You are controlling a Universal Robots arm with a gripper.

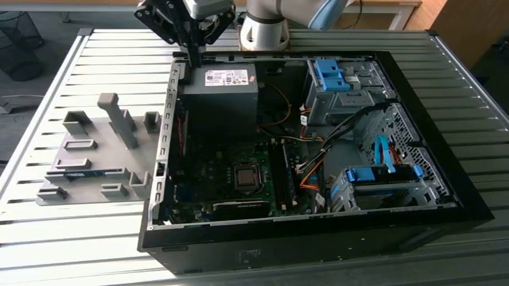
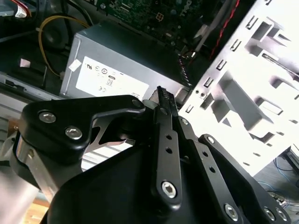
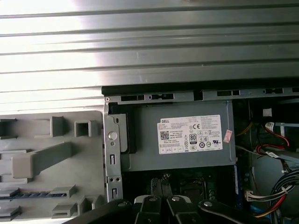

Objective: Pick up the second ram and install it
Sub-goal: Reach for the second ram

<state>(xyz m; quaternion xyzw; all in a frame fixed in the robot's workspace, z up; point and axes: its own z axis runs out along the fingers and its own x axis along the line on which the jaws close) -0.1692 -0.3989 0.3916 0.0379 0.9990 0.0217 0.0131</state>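
Gripper (image 1: 193,58) pinched together, nothing in it, hanging over the case (image 1: 318,247) rear edge by the power supply (image 1: 220,92).
Second ram (image 1: 83,174): thin blue-green strip, seated flat in grey holder tray (image 1: 99,155) on table (image 1: 80,238), well apart from gripper.

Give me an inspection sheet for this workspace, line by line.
Surface: slatted metal table carrying an open computer case.
Job's things: second ram lying in the grey holder, outside the case.
Clutter: nothing seen.
Grippers: pincer shut, empty, above the power supply.
Cables: black cable bundle and blue cable inside the case.
Surroundings: wire bin at the exterior view's left.
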